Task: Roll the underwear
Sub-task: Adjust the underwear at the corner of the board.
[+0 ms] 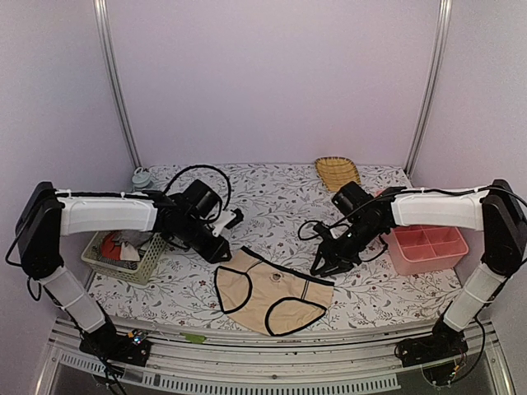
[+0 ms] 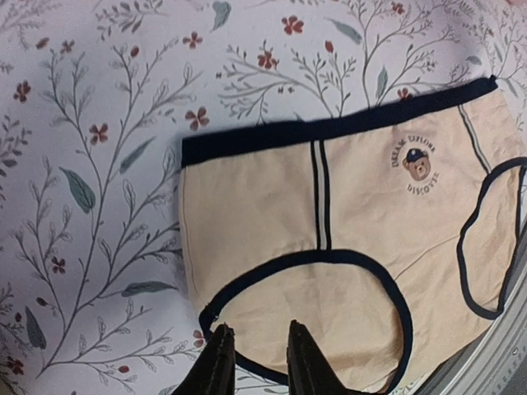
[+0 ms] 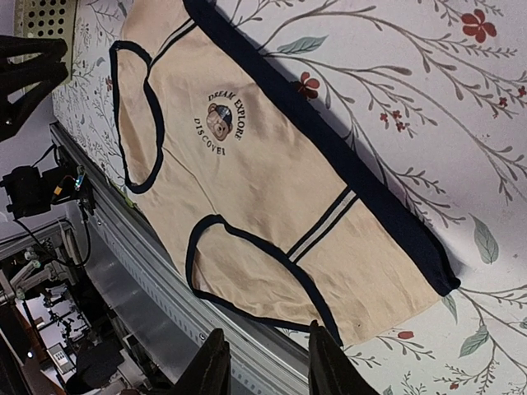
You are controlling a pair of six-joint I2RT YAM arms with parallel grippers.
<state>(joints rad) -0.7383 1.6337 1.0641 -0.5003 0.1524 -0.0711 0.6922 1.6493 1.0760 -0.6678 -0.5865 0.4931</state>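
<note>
L gripper [image 1: 223, 250], R gripper [image 1: 320, 267] low, flanking underwear [image 1: 270, 293], jaws ajar

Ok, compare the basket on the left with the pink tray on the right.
The basket is pale with lattice walls; the pink tray has solid walls. The basket holds cloth items; the pink tray's visible compartments look empty. Both sit on the table.

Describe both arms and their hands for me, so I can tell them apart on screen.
They match. The left arm and right arm each have long white shell links between black joints, with black cable looping loose near the wrist. The left hand and right hand both end in two dark, tapering fingers. No markings are visible.
</note>
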